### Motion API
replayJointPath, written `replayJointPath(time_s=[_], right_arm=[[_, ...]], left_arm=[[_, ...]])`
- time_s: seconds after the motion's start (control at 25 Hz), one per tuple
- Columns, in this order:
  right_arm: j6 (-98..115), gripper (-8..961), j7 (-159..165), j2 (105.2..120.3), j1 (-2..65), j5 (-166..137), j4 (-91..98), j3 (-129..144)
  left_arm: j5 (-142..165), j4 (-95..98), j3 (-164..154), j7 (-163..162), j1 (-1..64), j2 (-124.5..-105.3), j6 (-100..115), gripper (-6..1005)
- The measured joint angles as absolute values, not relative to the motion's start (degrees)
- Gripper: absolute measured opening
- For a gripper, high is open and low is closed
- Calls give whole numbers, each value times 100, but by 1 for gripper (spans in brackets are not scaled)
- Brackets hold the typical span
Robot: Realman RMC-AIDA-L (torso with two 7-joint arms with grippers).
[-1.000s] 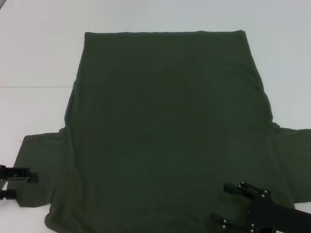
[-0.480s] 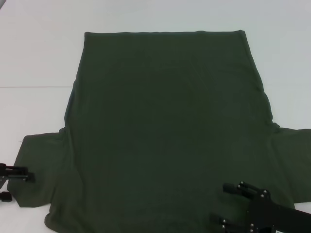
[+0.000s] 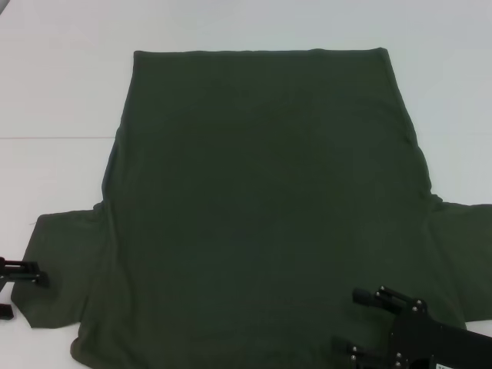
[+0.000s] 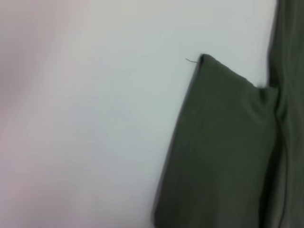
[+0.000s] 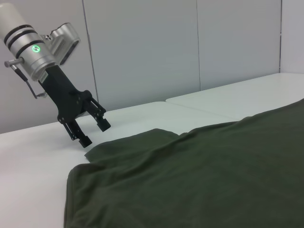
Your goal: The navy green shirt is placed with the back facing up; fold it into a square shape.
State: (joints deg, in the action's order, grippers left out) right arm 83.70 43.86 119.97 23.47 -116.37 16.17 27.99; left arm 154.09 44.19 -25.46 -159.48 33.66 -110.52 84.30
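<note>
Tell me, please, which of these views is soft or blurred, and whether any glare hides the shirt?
Left wrist view: soft throughout, the navy green shirt sleeve edge smeared against the white table. Head view: fairly sharp, even light, no glare; the dark shirt shows little texture. Right wrist view: clear, with the left gripper crisp, open above the sleeve. The right gripper hovers near the collar end, open.

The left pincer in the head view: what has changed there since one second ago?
The left pincer has slid outward, toward the picture's left edge, jaws open and holding nothing. The navy green shirt lies flat as before, and the right pincer has not moved.
</note>
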Motion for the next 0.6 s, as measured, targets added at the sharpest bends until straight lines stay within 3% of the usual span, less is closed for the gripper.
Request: replayJointPath(time_s=[0.6], right_arm=[[8341,884,4386,12001,2338,-11638,1617,2803]], left_arm=[[15431,4350,-2554,-15958,3365,-11061,8278,859]])
